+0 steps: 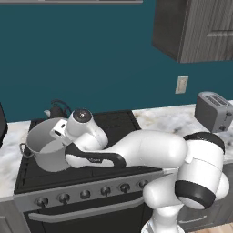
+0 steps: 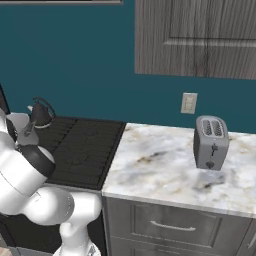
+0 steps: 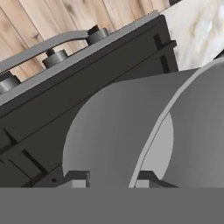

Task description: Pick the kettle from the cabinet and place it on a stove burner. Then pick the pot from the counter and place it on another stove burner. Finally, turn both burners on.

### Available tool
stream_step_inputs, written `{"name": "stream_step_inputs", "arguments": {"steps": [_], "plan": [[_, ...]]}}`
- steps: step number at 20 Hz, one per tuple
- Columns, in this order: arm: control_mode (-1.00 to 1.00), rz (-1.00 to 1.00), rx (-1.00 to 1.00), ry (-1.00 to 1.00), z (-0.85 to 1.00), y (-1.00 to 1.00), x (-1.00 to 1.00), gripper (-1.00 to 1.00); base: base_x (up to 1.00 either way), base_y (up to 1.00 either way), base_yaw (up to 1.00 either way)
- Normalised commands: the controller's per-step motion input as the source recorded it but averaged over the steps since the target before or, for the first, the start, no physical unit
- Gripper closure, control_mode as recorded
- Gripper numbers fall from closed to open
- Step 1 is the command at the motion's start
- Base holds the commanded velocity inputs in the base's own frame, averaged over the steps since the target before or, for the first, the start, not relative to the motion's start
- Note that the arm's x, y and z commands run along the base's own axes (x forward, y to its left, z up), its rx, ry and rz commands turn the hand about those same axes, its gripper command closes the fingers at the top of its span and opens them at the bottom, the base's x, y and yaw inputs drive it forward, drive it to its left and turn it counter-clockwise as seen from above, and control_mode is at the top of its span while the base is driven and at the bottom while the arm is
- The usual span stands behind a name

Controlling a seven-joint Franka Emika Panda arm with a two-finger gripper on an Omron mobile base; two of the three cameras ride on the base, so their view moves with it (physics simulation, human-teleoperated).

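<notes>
The pot (image 1: 45,148) sits over the front left of the stove (image 1: 119,123), its wide grey body tilted a little and its base at or just above the black grates; whether it rests fully down I cannot tell. The gripper (image 3: 109,178) is open around the pot's rim: in the hand view one dark finger tip stands on the outside of the wall and the other on the inside, with the thin edge of the rim running up between them. Behind the pot, at the back left of the cooktop, stands the kettle (image 1: 57,110), upright with its looping handle raised, also seen from the right base view (image 2: 41,114); it is clear of the pot, with a gap between them.

So I judge the kettle step done, and the pot step nearly done, since the pot is off the counter (image 2: 165,162) and over a different burner from the kettle; what remains of it is to settle the pot flat and draw the gripper away. The last step looks untouched: the row of knobs (image 1: 85,195) along the stove front has nothing near it, and no flame shows at either burner. To the right on the counter stands a toaster (image 2: 210,142), well apart from the work.
</notes>
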Motion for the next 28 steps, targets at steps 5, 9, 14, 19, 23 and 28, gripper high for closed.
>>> {"name": "stream_step_inputs", "arguments": {"steps": [5,9,14,19,23,28], "plan": [[-1.0,0.02,0.02,0.0,-0.14,0.07,0.09,1.0,0.0,0.0,0.0],[-1.0,0.01,0.0,0.0,-0.13,0.09,0.09,1.0,0.0,0.0,0.0],[-1.0,0.01,0.0,0.0,-0.15,0.08,0.03,1.0,0.0,0.0,0.0],[-1.0,0.0,0.0,0.02,-0.22,0.01,0.0,1.0,0.0,0.0,0.0],[-1.0,0.0,0.0,0.04,-0.27,0.0,0.0,1.0,0.0,0.0,0.0],[-1.0,0.0,0.0,0.03,-0.36,0.0,0.0,1.0,0.0,0.0,0.0]]}}
